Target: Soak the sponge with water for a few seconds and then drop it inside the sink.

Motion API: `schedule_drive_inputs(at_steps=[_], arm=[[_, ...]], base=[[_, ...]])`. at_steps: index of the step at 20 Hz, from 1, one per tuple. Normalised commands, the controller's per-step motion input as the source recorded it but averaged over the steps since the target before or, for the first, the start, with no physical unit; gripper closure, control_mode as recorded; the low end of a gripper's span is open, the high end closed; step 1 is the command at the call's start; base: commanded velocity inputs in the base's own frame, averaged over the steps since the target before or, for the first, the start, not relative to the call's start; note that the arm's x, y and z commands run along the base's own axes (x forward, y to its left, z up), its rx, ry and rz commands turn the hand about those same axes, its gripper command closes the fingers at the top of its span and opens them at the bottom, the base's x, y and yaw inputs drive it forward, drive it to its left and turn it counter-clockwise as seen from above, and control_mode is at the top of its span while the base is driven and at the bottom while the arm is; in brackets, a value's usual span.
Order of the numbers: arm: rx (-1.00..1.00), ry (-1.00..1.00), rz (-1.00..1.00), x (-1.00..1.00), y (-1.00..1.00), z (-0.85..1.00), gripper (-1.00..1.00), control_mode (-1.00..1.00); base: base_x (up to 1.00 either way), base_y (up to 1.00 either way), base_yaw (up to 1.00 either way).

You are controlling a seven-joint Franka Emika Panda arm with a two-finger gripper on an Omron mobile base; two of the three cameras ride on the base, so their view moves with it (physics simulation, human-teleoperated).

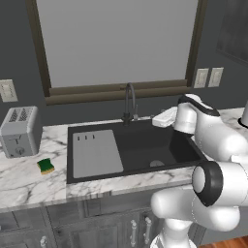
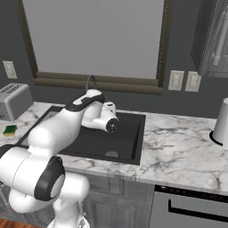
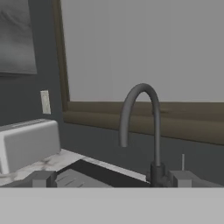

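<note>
- One sponge (image 1: 46, 165) on the worktop (image 1: 29, 181), beside one toaster (image 1: 19, 131)
- One sink (image 1: 140, 145), one faucet (image 1: 130, 102)
- Claw (image 3: 111, 179) wide open, holding nothing

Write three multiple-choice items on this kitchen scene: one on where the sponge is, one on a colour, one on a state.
1. Where is the sponge?
A. in the sink
B. on the counter beside the toaster
C. between the fingers

2. What colour is the sink basin?
A. dark charcoal
B. white
C. steel blue

3. The faucet is:
A. running
B. not running
C. broken off

Key: 1 B, it lies on the marble in front of the toaster; 2 A, the basin is dark against the pale counter; 3 B, no stream falls from the spout.
</note>
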Motion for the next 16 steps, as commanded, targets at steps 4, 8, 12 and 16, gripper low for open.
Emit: schedule_drive_inputs(at_steps=[4,8,12,16], arm=[[0.00,-0.02,0.05,0.04,0.00,0.00,-1.00,-1.00],[0.00,-0.01,0.04,0.06,0.00,-0.02,-1.00,-1.00],[0.00,0.00,0.01,0.09,0.00,-0.06,-1.00,-1.00],[0.00,0.00,0.01,0.14,0.00,-0.11,-1.00,-1.00]], base=[[0.00,0.00,0.00],[0.00,0.00,0.00],[0.00,0.00,0.00],[0.00,0.00,0.00]])
